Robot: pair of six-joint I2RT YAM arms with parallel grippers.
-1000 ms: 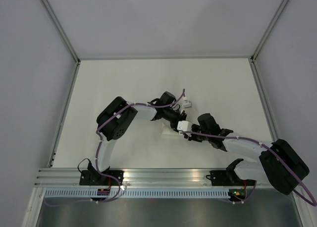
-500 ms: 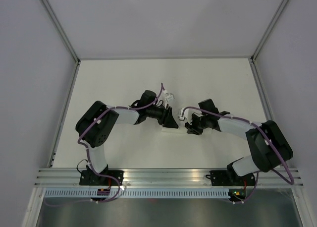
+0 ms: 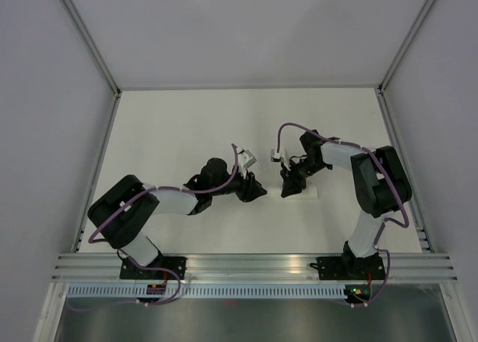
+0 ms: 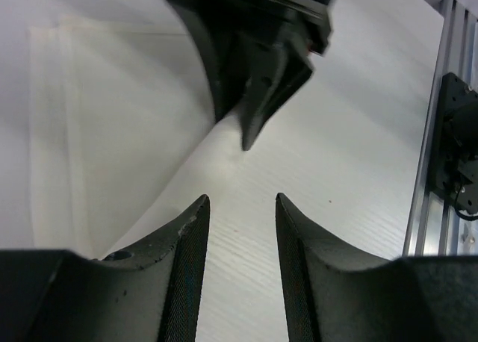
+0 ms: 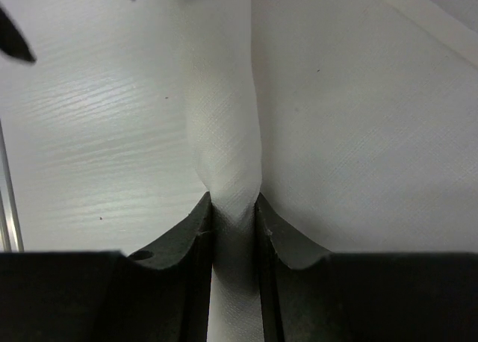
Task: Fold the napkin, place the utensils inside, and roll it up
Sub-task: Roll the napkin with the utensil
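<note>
One napkin, white, lying on pale table. My right gripper is narrow, its two fingers pinching a raised ridge of cloth at napkin's edge. My left gripper is parted, nothing between its two fingers. It sits low over bare table just beside napkin, tips facing right gripper, near but apart.

The napkin is white with a fine weave, the table pale with faint wood grain.
</note>
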